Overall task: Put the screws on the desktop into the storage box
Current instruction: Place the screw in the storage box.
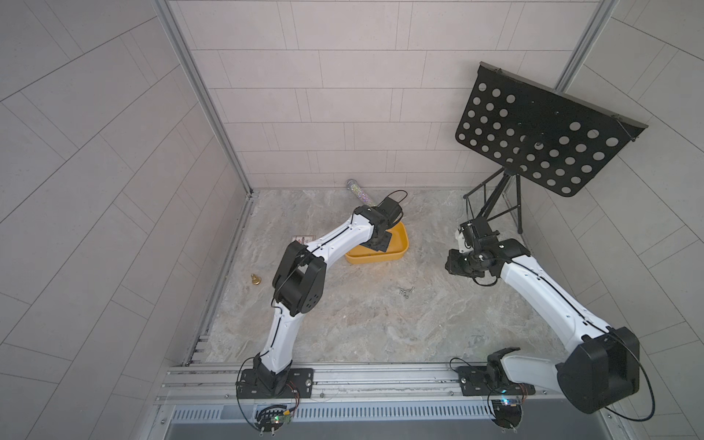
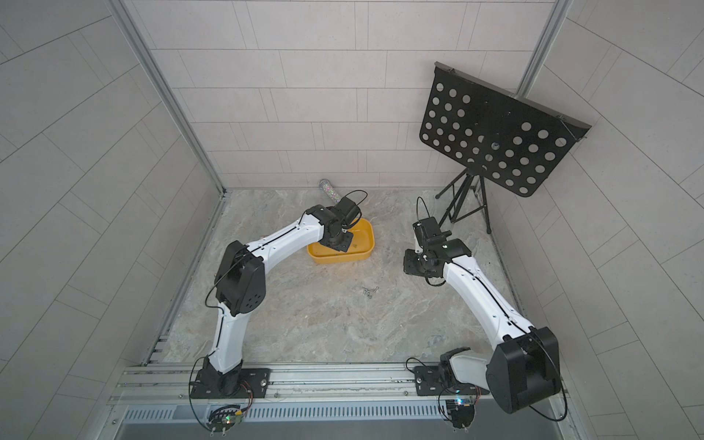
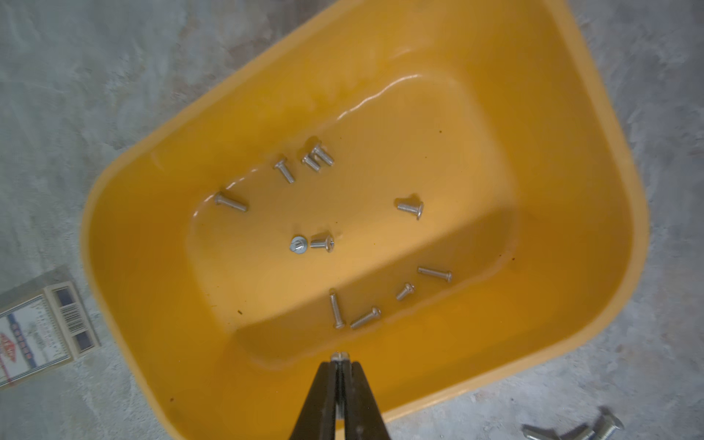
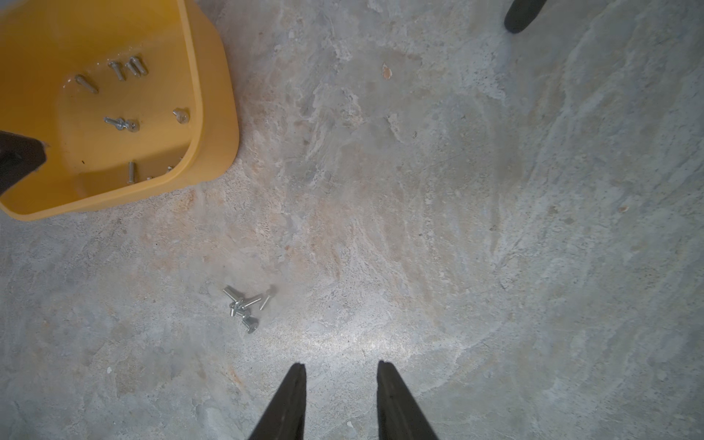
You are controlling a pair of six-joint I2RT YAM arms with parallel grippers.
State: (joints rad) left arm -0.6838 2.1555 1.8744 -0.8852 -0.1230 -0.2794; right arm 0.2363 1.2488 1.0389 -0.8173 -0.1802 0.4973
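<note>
The yellow storage box [image 1: 400, 252] [image 2: 366, 252] stands at the middle back of the desktop [image 1: 381, 327]. My left gripper [image 3: 340, 362] hangs over its inside, shut on one small silver screw [image 3: 340, 356] whose head sticks out past the tips. Several screws [image 3: 322, 243] lie on the box floor [image 3: 381, 179]. A small pile of screws [image 1: 402, 292] [image 2: 368, 292] [image 4: 242, 309] lies on the desktop in front of the box. My right gripper [image 4: 341, 367] is open above bare desktop, to the right of that pile, holding nothing.
A printed card box [image 3: 38, 331] lies left of the tub. A brass bell-shaped thing [image 1: 255, 280] stands at the far left. A glittery tube [image 1: 358, 192] lies by the back wall. A black music stand [image 1: 541, 133] occupies the back right corner, with one foot [image 4: 520, 15] near my right arm.
</note>
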